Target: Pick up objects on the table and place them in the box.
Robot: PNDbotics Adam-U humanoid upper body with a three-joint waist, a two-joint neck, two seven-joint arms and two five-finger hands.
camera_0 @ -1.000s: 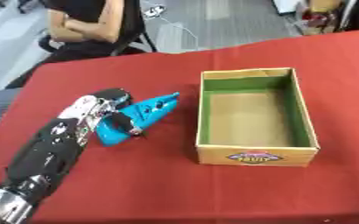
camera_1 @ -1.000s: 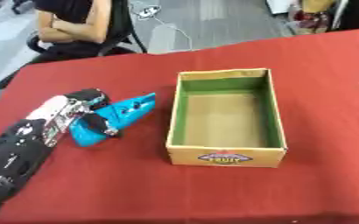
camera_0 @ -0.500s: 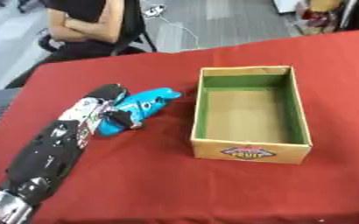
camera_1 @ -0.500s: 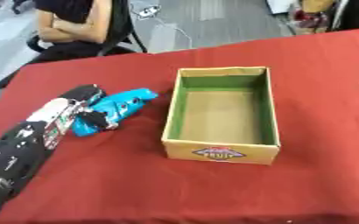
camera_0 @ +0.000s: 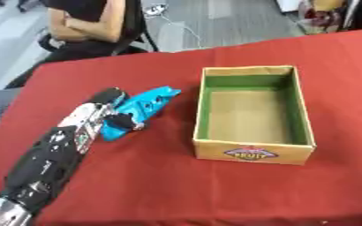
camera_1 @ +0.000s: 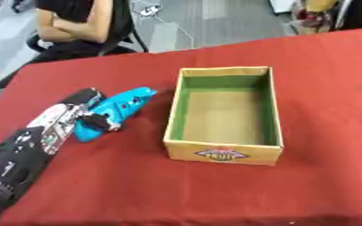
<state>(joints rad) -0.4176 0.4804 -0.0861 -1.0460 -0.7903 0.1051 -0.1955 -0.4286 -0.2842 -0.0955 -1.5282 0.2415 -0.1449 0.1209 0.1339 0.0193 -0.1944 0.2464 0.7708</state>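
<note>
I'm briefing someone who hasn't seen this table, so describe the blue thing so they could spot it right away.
On the red tablecloth stands an open cardboard box with green inner walls. To its left lies a bright blue plastic object, long and tapered, pointing towards the box. It is the only blue thing there, and the robot's left hand is curled on it.

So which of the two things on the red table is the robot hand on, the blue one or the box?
The bright blue plastic object; the left robot hand curls over it, while the open green-lined cardboard box sits untouched beside it.
</note>
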